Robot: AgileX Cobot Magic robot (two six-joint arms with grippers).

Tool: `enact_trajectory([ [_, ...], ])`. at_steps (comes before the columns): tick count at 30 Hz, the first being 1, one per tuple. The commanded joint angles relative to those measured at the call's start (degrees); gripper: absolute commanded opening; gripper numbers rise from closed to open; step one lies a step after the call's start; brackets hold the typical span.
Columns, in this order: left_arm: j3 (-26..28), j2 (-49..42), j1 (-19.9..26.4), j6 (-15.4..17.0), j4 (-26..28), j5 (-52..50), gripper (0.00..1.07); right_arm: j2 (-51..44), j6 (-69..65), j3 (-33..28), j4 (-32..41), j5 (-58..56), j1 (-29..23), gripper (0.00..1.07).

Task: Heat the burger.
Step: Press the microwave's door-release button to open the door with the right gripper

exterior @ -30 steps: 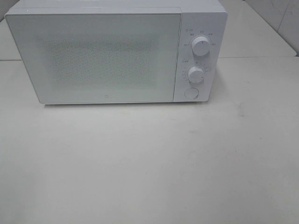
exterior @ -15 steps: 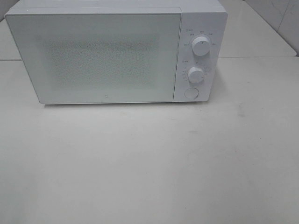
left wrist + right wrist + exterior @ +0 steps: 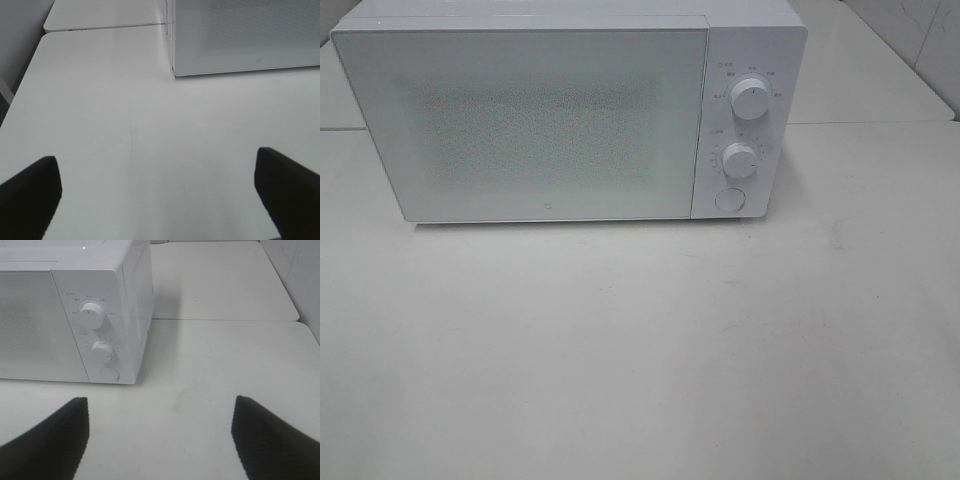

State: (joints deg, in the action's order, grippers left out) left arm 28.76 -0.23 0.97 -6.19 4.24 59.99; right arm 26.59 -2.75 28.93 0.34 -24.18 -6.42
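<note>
Over on the left, the left gripper (image 3: 156,161) is hanging well above the white table (image 3: 640,350), its two dark fingers (image 3: 35,187) spread wide with nothing but bare tabletop between them. Ahead of those fingers, and off toward the right-hand one, the lower corner of the microwave (image 3: 550,120) is showing. Its door (image 3: 520,125) is sitting fully closed, flush with the case.

The burger is not showing anywhere: not between either pair of fingers, and not on the table in front of the oven. The speckled door panel is too cloudy to see through, so I cannot tell whether it is already inside.

Moving right, the control panel is carrying an upper knob (image 3: 749,100), a lower knob (image 3: 740,160) and a round button (image 3: 729,199) beneath them. The right gripper (image 3: 161,407) is moving in front of that panel, fingers (image 3: 270,432) parted wide and gripping nothing. The knobs are lying ahead of its left-hand finger and well apart from it.

To my eye this is an in-between step, with the left arm idling and the right one in motion, both back from the oven. The next move is calling either for pressing the round button, which I am taking for the door release, or for turning a knob if the food is in there. Either way the right fingers need to narrow and travel forward to the panel.
</note>
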Motion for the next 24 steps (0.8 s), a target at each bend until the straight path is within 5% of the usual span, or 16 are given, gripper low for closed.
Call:
enact_trajectory([
  [1, -0.1, -1.3, 0.1, 0.1, 0.4, -0.5, 1.04, 2.8, 0.1, -0.2, -0.1, 4.7, 0.4, 0.76],
  [24, -0.1, -1.3, 0.1, 0.1, 0.4, -0.5, 1.04, 32.5, 0.1, -0.2, -0.3, 40.1, 0.4, 0.76],
])
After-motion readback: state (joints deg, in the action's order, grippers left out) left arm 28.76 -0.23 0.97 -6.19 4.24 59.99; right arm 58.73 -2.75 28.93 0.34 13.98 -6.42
